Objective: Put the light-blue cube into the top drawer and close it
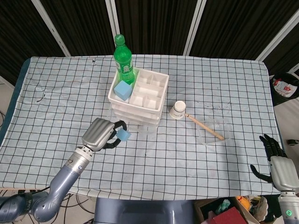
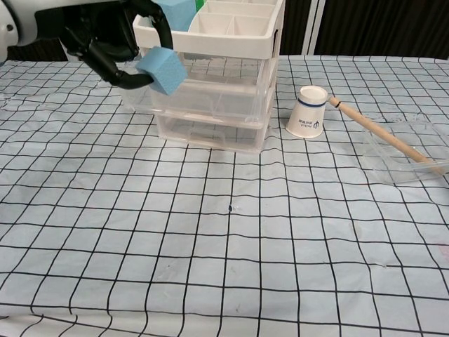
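Drawer unit [image 1: 138, 100] sits mid-table on the checked cloth [image 1: 60, 88], top drawer pulled partly out toward me, a second blue cube [image 1: 123, 89] in its top tray. My left hand [image 1: 100, 134] is raised in front of the unit, fingers clamped on the cube [image 2: 163, 69], just before the open top drawer. My right hand [image 1: 276, 165] hangs off the table's right edge, fingers apart, holding nothing.

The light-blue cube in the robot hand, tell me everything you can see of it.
The small light-blue cube, matte and foam-like with slightly rounded corners, is held tilted off the checked tablecloth by the left robot hand, pinched between dark fingertips. It hangs in front of the clear plastic drawer unit, near its pulled-out top drawer, not yet inside.
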Motion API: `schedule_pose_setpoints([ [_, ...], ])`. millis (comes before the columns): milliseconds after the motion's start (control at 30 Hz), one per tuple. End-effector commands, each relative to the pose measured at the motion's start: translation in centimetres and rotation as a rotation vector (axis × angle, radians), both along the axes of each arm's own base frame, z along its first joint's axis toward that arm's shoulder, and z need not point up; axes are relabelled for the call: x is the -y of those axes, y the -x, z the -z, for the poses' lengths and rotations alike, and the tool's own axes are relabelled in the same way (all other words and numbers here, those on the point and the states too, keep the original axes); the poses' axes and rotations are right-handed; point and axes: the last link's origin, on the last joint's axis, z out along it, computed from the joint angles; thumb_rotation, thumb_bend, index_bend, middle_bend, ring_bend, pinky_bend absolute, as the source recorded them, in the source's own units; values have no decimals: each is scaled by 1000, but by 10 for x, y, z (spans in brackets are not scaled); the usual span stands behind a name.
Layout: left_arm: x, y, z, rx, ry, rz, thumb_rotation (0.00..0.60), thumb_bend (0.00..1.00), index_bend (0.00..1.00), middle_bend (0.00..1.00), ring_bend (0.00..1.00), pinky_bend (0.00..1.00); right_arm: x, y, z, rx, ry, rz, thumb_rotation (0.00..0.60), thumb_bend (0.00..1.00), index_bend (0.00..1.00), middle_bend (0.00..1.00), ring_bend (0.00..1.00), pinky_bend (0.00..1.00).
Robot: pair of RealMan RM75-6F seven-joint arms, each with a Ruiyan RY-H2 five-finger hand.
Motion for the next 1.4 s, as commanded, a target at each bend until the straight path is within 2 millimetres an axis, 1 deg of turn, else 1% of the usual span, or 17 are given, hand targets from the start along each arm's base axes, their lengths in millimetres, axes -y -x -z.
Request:
schedule_pose_setpoints([
  [33, -17, -14, 4, 21, -22, -16, 600, 385, 522, 1000, 973, 912, 0, 0, 0, 0, 0, 1, 600, 249, 29, 0, 0, 177],
  [200, -32, -24, 12, 29, -52, -33, 600, 386, 523, 1000, 973, 912, 1, 1, -1, 2, 0, 4, 600, 249, 29, 0, 0, 176],
  [400, -47, -27, 18, 9, -111, -64, 600, 377, 510, 1000, 973, 912, 1, 1, -1, 8, -3, 6, 600, 249, 29, 0, 0, 176],
  [467, -52, -26, 21, 0, -117, -83, 600, 337, 475, 1000, 973, 912, 1, 1, -1, 9, -4, 6, 600, 249, 29, 0, 0, 176],
  [533, -54, -25, 23, -7, -117, -93, 600, 269, 421, 1000, 972, 912, 1, 1, -1, 9, -4, 5, 600, 249, 29, 0, 0, 176],
  [600, -54, -24, 24, -12, -116, -98, 600, 232, 399, 1000, 972, 912, 0, 1, -1, 11, -4, 6, 600, 249, 29, 0, 0, 176],
  [767, -51, -23, 24, -13, -108, -97, 600, 209, 391, 1000, 971, 912, 1, 1, -1, 12, -5, 7, 600, 249, 28, 0, 0, 176],
  [900, -47, -23, 20, 3, -107, -85, 600, 228, 407, 1000, 971, 912, 0, 1, -1, 14, -5, 9, 600, 249, 28, 0, 0, 176],
  [967, -42, -23, 18, 24, -98, -75, 600, 274, 458, 1000, 972, 912, 0, 1, -1, 15, -4, 10, 600, 249, 29, 0, 0, 176],
  [1033, -35, -22, 16, 43, -89, -64, 600, 335, 540, 1000, 972, 912, 0, 1, -1, 15, -4, 10, 600, 249, 29, 0, 0, 176],
  [1133, -22, -18, 14, 65, -67, -44, 600, 398, 638, 1000, 973, 912, 0, 1, -1, 15, -4, 11, 600, 249, 29, 0, 0, 176],
  [1233, -6, -8, 14, 57, -34, -24, 600, 444, 677, 1000, 973, 912, 0, 1, -1, 12, -4, 10, 600, 249, 29, 0, 0, 176],
  [1400, 15, 6, 19, 25, 27, -17, 600, 453, 706, 1000, 973, 912, 0, 0, 0, 11, -2, 10, 600, 249, 28, 0, 0, 176],
])
